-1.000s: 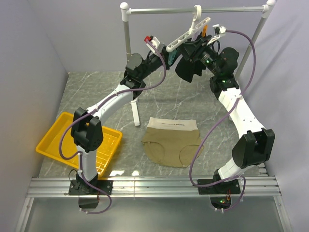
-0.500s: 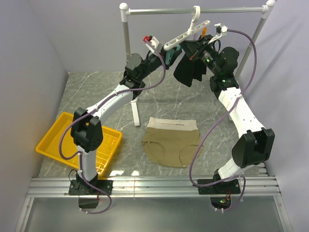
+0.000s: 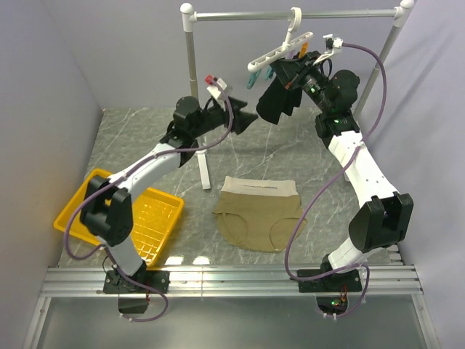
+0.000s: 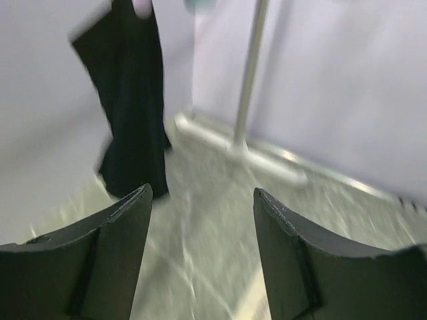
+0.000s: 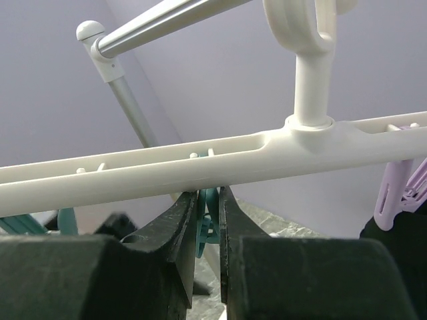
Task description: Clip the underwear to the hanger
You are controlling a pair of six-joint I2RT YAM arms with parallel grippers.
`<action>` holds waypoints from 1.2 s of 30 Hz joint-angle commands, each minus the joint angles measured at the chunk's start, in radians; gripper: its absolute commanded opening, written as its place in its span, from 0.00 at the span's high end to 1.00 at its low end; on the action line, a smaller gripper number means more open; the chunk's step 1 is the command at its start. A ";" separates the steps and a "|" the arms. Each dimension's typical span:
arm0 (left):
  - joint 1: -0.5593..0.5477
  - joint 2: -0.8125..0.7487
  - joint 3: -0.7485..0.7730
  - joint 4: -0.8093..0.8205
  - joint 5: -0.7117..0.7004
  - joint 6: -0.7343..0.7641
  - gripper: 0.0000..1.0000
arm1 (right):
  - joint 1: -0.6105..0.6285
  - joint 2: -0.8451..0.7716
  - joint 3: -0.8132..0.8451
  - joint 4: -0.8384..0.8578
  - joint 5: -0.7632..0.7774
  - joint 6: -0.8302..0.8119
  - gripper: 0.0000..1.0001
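Observation:
The tan underwear [image 3: 258,214] lies flat on the table, untouched. The white hanger [image 3: 280,49] hangs by its hook from the silver rail; its bar [image 5: 200,170] crosses the right wrist view. My right gripper [image 3: 285,71] is just under the bar, shut on a teal clip [image 5: 208,213]. A black garment [image 3: 280,102] hangs below the hanger and also shows in the left wrist view [image 4: 130,100]. My left gripper [image 3: 243,120] is open and empty in the air, left of and below the hanger, with its fingers [image 4: 120,220] spread wide.
A yellow basket [image 3: 163,225] sits at the table's left front. The silver rail [image 3: 290,14] spans the back on two posts, the left post [image 3: 195,94] just behind my left arm. An orange clip [image 5: 400,187] hangs at the bar's right end.
My left gripper has come off the hanger's low end and dropped back down and to the left. The hanger's left end has swung up a little. The right gripper stays at the clip.

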 commanded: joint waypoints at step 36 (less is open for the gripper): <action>-0.570 0.628 0.609 -0.967 -0.908 -0.330 0.02 | -0.001 -0.011 0.047 -0.010 0.022 -0.046 1.00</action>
